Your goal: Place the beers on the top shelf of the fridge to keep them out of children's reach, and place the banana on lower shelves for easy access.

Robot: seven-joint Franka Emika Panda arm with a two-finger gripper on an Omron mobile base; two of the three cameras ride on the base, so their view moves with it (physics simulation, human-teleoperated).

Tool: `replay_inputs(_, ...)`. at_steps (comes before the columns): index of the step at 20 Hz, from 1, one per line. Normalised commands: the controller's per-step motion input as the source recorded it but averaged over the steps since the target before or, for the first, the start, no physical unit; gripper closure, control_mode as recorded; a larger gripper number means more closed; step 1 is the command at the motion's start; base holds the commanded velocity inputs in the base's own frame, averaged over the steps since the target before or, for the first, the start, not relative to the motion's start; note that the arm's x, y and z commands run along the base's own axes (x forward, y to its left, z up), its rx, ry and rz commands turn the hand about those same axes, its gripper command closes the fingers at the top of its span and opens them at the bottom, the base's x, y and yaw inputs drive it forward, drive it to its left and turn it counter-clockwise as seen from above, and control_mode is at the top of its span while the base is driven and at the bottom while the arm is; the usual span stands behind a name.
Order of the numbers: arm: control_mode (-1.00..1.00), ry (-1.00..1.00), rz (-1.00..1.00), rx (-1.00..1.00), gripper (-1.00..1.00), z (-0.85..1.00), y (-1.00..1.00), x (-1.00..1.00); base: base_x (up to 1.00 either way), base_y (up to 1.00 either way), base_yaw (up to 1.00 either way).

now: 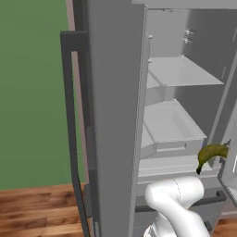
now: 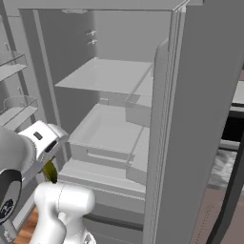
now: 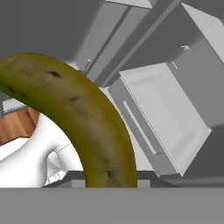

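The fridge (image 1: 115,115) stands with both doors swung open, its pale interior exposed; the top shelf (image 1: 185,71) is a flat pale panel high in the compartment, bare in the left base view, and seen likewise in the right base view (image 2: 107,76); beneath it lie the lower shelves (image 1: 173,122), the nearer one a shallow tray with a drawer front below, also visible from the right (image 2: 107,131). The banana (image 1: 212,154), dark yellow-green with a blackish tip, hangs in the air in front of the fridge's lower ledge, near the right-hand door's edge, touching no shelf; in the right base view only its dark green lower end (image 2: 49,171) shows beneath the white hand; in the hand view it (image 3: 83,118) arcs large across the foreground, curving down to the bottom of the picture, with the tray shelf (image 3: 166,122) beyond it. The gripper (image 2: 47,159) is clamped on the banana, its fingers hidden behind the fruit and the hand; the white arm (image 1: 178,203) rises from below.
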Motion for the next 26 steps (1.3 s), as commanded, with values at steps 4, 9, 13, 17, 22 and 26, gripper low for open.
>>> replay_inputs(4, -1.00, 0.00, -0.09, -0.05, 1.00, -0.08, 0.10, 0.63, 0.00, 0.00, 0.00)
replay_inputs(9, -1.00, 0.00, -0.04, -0.01, 1.00, -0.12, 0.00, 0.74, 0.00, 0.00, 0.00)
replay_inputs(13, -1.00, 0.00, 0.00, 0.00, 1.00, -0.23, -0.06, 0.77, 0.00, 0.00, 0.00)
replay_inputs(17, -1.00, 0.00, 0.00, 0.00, 1.00, -0.36, -0.20, 0.68, 0.00, 0.00, 0.00)
replay_inputs(22, -1.00, -0.05, 0.00, 0.00, 1.00, -0.43, -0.24, 0.47, 0.00, 0.00, 0.00)
replay_inputs(26, -1.00, -0.12, 0.00, 0.00, 1.00, -0.47, -0.17, 0.32, 0.00, 0.00, 0.00)
